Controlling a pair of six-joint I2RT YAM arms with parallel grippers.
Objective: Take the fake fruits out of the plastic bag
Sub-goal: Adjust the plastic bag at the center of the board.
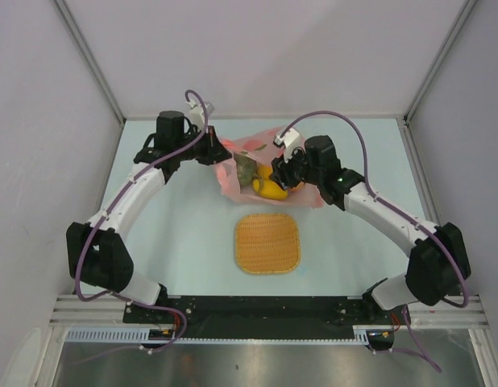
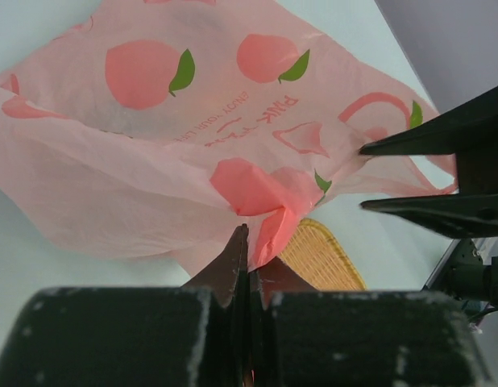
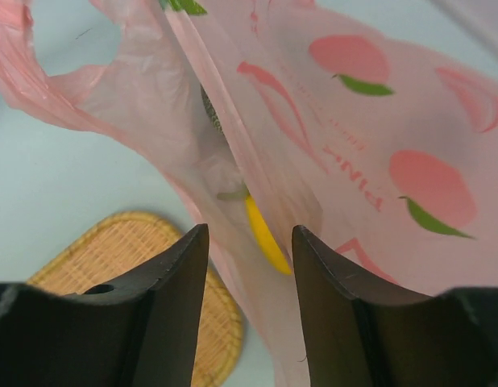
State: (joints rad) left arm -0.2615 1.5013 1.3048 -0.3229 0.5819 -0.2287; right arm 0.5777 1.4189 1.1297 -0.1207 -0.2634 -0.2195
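The pink plastic bag [image 1: 265, 161] lies at mid-table behind the mat, its mouth toward the front. Inside it show the grey-green melon [image 1: 246, 168], the yellow mango [image 1: 269, 189] and an orange fruit [image 1: 294, 185]. My left gripper [image 1: 225, 158] is shut on a fold of the bag's edge [image 2: 257, 193], seen at its fingertips [image 2: 251, 242]. My right gripper [image 1: 283, 172] is open at the bag's right side. In the right wrist view its open jaws [image 3: 249, 234] straddle a sheet of the bag [image 3: 354, 121]. The mango [image 3: 263, 234] and a bit of melon [image 3: 210, 109] show behind that sheet.
A square woven orange-tan mat [image 1: 267, 242] lies in front of the bag, also in the wrist views [image 2: 321, 258] [image 3: 112, 250]. The right gripper's fingers [image 2: 442, 205] show at the right of the left wrist view. White walls enclose the table on three sides.
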